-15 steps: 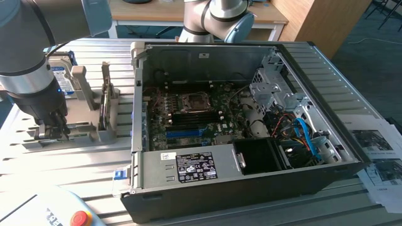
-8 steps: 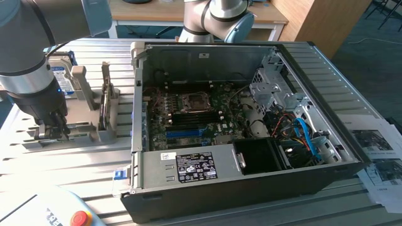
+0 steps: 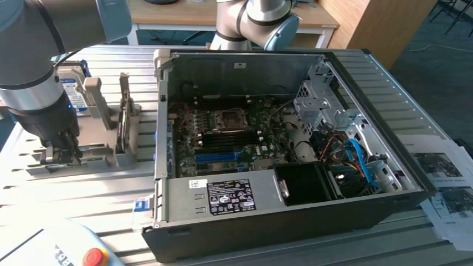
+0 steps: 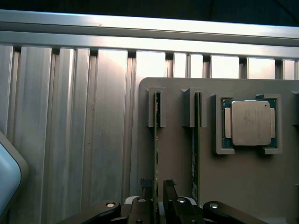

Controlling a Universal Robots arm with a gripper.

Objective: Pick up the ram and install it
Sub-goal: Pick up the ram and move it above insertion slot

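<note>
Worktop point(image 3: 66, 194) is ribbed aluminium extrusion: long straight grooves, brushed, a bit glary. At the exterior view's left there's a matte grey plastic holder point(image 3: 103, 159) sitting on it, with upright slotted posts and recessed pockets. One pocket has a CPU point(image 4: 250, 122) in it, with a flat square silver lid, rounded corners and a green rim around it.

The ram point(image 4: 155, 140) stands on edge in the holder, one end tucked into a slotted post. In the wrist view it's edge-on, so it's just a thin green line with small dark bits along it. Can't make out a label from that angle. A second stick point(image 4: 196, 140) stands parallel just beside it in the next post, between the ram and the CPU pocket.

The end effector point(image 4: 157, 183) is down over the holder with its black metal fingers point(image 4: 169, 186) apart, one on either side of the ram's edge. There's a sliver of gap each side, so it's not pinching as far as I can see.

Room-wise it's tight toward the second stick, with bare open ribs on the ram's other side. In the exterior view a dark expansion card point(image 3: 126, 113) stands upright in the holder, between the arm and the open black PC case point(image 3: 296, 227). The case's steel wall rises just beside the holder's edge.
</note>
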